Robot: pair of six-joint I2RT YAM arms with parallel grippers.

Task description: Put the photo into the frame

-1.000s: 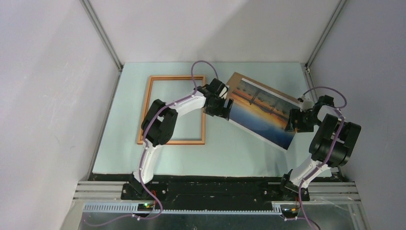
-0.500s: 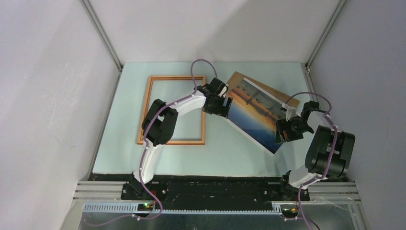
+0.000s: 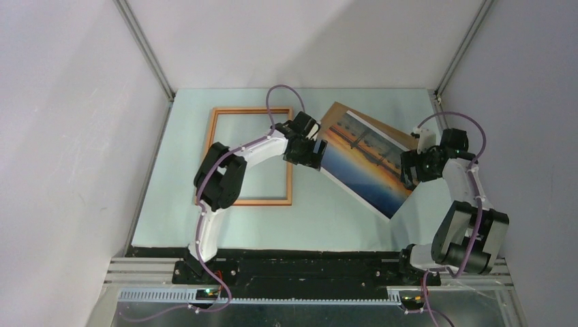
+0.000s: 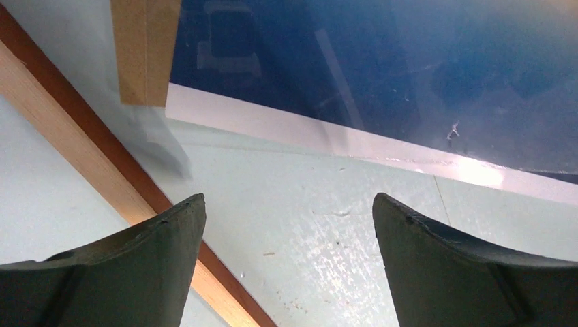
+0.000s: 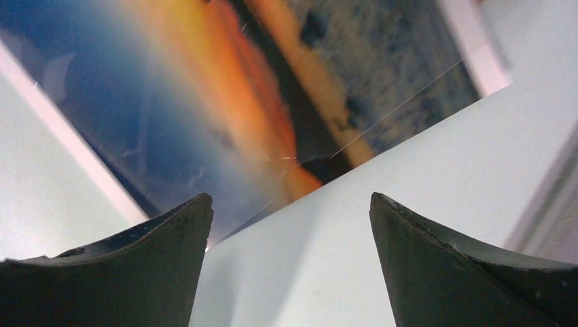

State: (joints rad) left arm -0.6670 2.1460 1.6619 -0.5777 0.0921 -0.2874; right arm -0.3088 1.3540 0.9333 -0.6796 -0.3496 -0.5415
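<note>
The photo (image 3: 364, 163), a sunset print with a white border, lies tilted on the table right of the frame (image 3: 213, 157), a thin orange-brown wooden rectangle lying flat. My left gripper (image 3: 315, 158) stands open at the photo's left edge. In the left wrist view its jaws (image 4: 287, 201) hold only bare table, with the photo's blue part (image 4: 375, 68) ahead and a frame bar (image 4: 82, 136) to the left. My right gripper (image 3: 407, 170) is open at the photo's right edge. The right wrist view has the photo (image 5: 204, 88) beyond the jaws (image 5: 290, 199) and a white surface (image 5: 409, 204) between them, not pinched.
A plain brown backing board (image 3: 399, 134) lies under the photo's far side and also shows in the left wrist view (image 4: 146, 48). Grey walls close in the pale table (image 3: 177, 225) on the left, back and right. A black rail runs along the near edge.
The right gripper rose at the photo's right edge and opened wider. The photo turned and its right end pulled in. The left gripper hardly moved.
</note>
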